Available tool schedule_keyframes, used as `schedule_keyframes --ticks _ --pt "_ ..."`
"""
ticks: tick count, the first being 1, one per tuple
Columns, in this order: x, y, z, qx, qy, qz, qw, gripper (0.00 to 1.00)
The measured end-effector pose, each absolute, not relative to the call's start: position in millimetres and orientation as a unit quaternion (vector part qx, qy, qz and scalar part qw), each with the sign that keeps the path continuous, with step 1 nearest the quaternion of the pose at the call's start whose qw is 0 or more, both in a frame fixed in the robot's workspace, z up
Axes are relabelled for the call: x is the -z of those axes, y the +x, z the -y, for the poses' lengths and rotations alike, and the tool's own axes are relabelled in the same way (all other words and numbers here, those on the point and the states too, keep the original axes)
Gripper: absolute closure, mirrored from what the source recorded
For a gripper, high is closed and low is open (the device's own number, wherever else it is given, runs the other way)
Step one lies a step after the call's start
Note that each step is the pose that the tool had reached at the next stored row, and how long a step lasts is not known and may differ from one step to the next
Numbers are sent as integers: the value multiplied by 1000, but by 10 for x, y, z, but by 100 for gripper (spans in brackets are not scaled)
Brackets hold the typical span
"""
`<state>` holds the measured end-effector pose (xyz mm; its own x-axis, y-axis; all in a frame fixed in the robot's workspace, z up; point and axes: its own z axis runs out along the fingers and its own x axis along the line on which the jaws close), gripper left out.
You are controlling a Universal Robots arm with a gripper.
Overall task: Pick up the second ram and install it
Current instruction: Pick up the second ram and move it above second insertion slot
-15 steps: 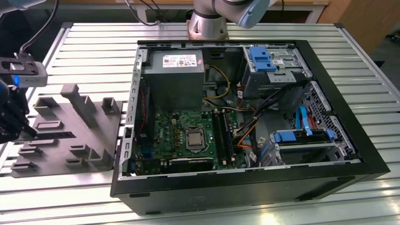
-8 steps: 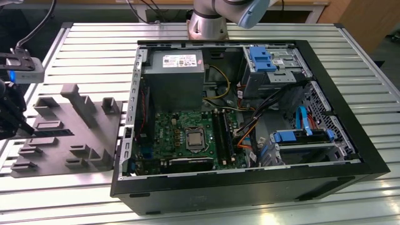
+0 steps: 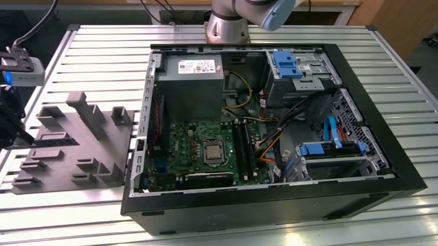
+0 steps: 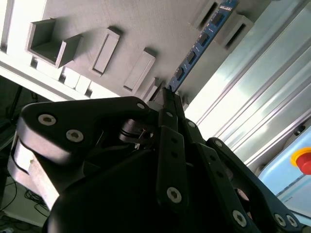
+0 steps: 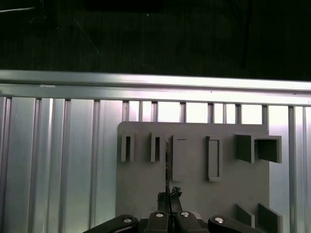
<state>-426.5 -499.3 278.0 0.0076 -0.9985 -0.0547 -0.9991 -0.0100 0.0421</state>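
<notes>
Second wrist view shows the gripper [image 4: 168, 96] clenched on one end of the ram stick [image 4: 201, 43], a thin blue board with dark chips. The stick's far end sits between two raised blocks of the grey holder [image 4: 146, 29]. In the exterior view, that holder lies on the slatted metal table [image 3: 102, 46] at the exterior view's left, just beside the open computer case [image 3: 239, 207].

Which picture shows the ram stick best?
The second wrist view: the ram shows its flat face and chips, running out from the fingers. The first wrist view sees the ram edge-on, a thin line. The exterior view has the ram as a dark strip.
</notes>
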Motion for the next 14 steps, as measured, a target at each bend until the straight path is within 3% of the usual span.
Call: schedule_keyframes --ticks 14 --pt "-2965 -4265 4993 -37 -710 -703 7 89"
